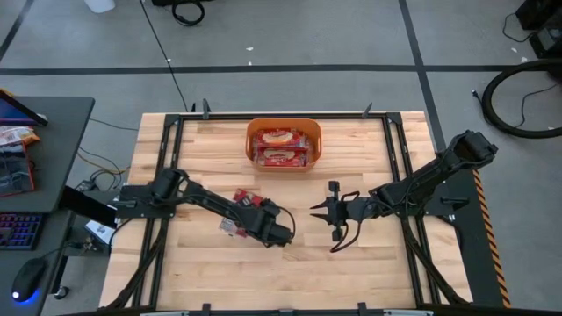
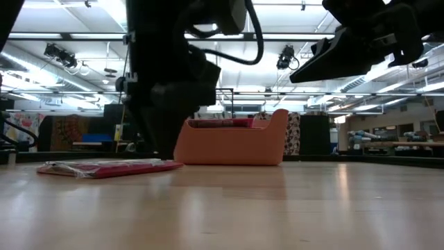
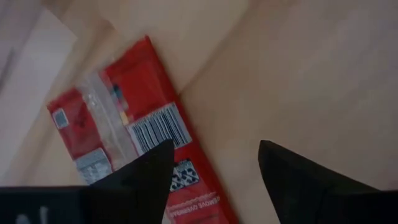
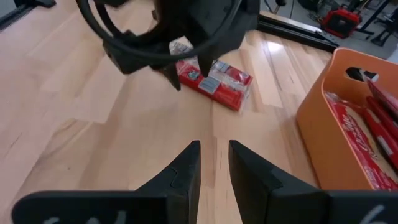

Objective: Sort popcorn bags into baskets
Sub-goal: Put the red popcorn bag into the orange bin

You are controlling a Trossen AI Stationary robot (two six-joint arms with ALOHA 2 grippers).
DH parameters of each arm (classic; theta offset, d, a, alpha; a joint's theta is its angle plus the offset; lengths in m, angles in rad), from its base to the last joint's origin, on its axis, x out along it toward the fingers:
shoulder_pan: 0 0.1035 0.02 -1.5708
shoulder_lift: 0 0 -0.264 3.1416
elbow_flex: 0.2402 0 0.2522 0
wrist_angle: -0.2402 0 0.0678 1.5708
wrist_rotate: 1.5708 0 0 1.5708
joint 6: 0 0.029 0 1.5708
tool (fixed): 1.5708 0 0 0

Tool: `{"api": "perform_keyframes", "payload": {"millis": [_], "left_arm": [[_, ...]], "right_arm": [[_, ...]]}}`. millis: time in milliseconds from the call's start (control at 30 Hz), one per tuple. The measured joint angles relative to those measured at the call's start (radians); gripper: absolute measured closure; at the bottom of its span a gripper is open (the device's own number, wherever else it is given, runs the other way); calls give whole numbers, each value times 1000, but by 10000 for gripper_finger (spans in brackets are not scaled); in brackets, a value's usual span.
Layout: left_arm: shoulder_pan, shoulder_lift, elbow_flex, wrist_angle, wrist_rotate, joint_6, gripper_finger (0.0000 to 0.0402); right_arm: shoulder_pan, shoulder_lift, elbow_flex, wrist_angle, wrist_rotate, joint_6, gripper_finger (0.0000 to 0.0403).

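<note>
A red popcorn bag (image 3: 134,134) with a barcode panel lies flat on the wood, face down. My left gripper (image 3: 214,146) is open and points down over it, one finger above the bag's edge and the other above bare wood. From overhead, the left gripper (image 1: 281,233) covers part of the bag beneath it. The orange basket (image 1: 250,140) stands near the far edge, with several red bags (image 1: 281,147) lying inside. My right gripper (image 4: 214,143) is partly open and raised, facing the left gripper across the middle of the table (image 1: 314,211). My left gripper points down at the popcorn bag's long edge (image 3: 180,158) with one finger (image 3: 149,168) over it. I cannot tell whether that finger touches the bag. The bag lies flat on the table.
Bare wood lies between the grippers and the near edge (image 1: 290,281). In the right wrist view the basket's wall (image 4: 323,143) stands close by. A desk with a keyboard and snack bags (image 1: 18,167) sits beyond the table's left edge.
</note>
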Motion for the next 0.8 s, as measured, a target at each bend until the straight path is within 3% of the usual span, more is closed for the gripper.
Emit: {"api": "perform_keyframes", "payload": {"millis": [333, 567, 667, 800], "left_arm": [[3, 51, 0, -118, 28, -18, 194], [3, 58, -44, -87, 51, -7, 225], [4, 58, -55, -91, 59, 19, 254], [4, 60, -58, -110, 62, 60, 325]], "right_arm": [[0, 0, 0, 12, -2, -3, 315], [1, 0, 0, 25, -10, -13, 315], [1, 0, 0, 25, -11, -14, 315], [1, 0, 0, 24, -11, -14, 315]]}}
